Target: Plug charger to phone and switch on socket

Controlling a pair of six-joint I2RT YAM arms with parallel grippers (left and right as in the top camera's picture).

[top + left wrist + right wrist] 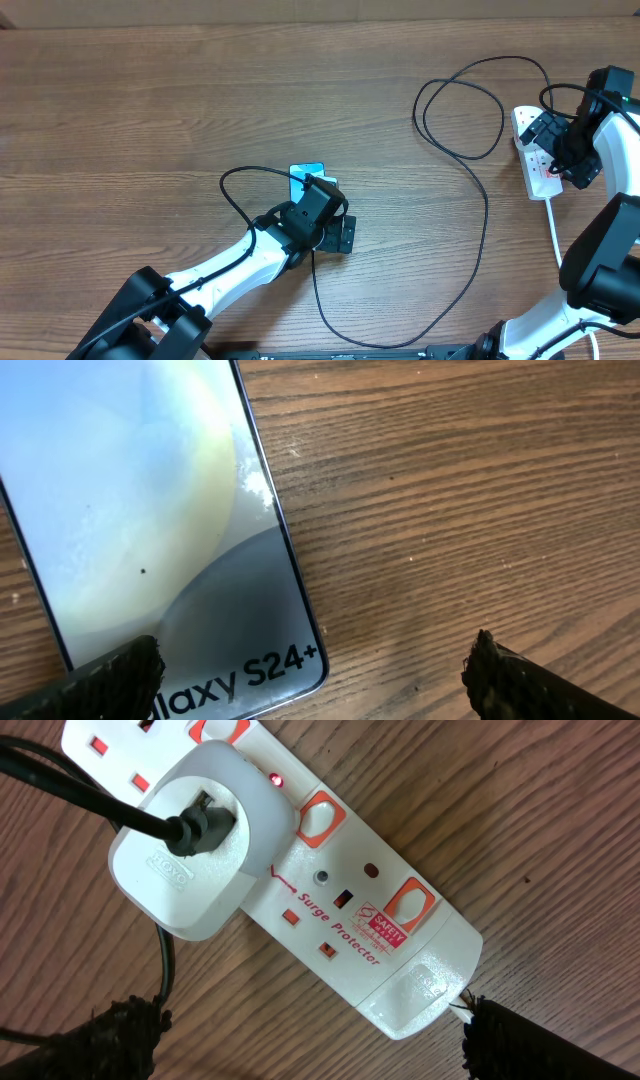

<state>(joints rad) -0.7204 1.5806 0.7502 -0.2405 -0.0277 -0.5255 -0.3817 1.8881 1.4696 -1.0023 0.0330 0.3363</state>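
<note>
Overhead, the wooden table (150, 100) carries the charger (486, 215), a limp black cable looping right of the phone (307, 172) to the socket (527, 125), far right of it. The left gripper (318, 192) hovers over the phone, jaws wide and empty; the right gripper (562, 150) gapes above the socket. The light cable likely flops: best pinched behind its stiff tip.

Charger (487, 210) loops sprawl between phone (306, 171) and socket (527, 122); table (150, 100) elsewhere seems open.
</note>
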